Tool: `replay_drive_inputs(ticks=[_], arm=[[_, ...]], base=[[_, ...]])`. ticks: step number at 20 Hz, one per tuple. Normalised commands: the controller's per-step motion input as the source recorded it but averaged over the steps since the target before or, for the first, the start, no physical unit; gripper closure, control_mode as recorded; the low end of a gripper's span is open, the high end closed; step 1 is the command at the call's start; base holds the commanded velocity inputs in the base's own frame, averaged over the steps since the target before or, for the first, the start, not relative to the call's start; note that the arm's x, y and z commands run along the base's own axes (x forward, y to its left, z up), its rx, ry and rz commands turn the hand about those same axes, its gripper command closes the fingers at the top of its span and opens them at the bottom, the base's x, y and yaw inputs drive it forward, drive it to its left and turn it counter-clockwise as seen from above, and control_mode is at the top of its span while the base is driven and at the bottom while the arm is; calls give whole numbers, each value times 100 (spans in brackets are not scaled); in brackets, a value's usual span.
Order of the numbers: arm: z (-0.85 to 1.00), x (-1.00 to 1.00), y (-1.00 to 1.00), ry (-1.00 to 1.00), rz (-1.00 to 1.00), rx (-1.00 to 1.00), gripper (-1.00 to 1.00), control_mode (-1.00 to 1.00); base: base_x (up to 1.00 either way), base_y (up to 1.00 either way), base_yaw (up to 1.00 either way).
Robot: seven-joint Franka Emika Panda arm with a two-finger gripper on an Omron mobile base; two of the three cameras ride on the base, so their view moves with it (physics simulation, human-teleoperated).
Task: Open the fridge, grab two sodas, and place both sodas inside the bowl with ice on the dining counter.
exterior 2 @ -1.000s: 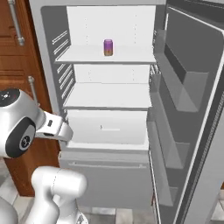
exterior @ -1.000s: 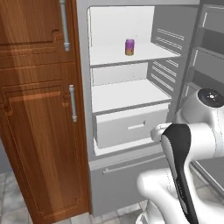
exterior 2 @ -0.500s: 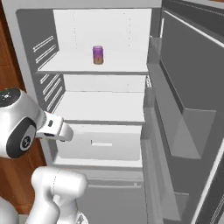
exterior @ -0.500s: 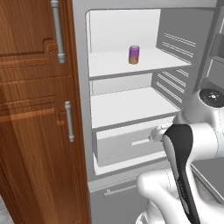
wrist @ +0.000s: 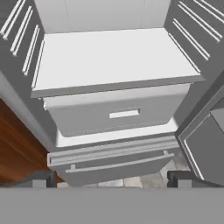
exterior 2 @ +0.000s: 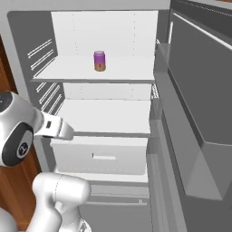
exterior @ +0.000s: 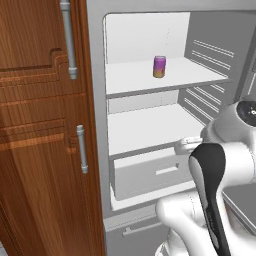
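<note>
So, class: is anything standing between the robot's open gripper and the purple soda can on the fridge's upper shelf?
Nothing visible does. The fridge door is open, the soda can stands alone on the upper shelf, and the open gripper faces the drawer below it.

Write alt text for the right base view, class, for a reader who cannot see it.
An open fridge holds one purple-and-orange soda can on its top white shelf. Below sit a bare shelf and a white drawer; the door swings right, the robot's white arm lower left.
</note>
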Motion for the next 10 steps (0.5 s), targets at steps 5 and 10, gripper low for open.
replay_drive_inputs(ticks=[5,10], arm=[[52,-6,0,-62,12,-4,-100,-100],[68,2,0,-48,10,-1,-100,-100]], base=[[0,0,0],[0,0,0]])
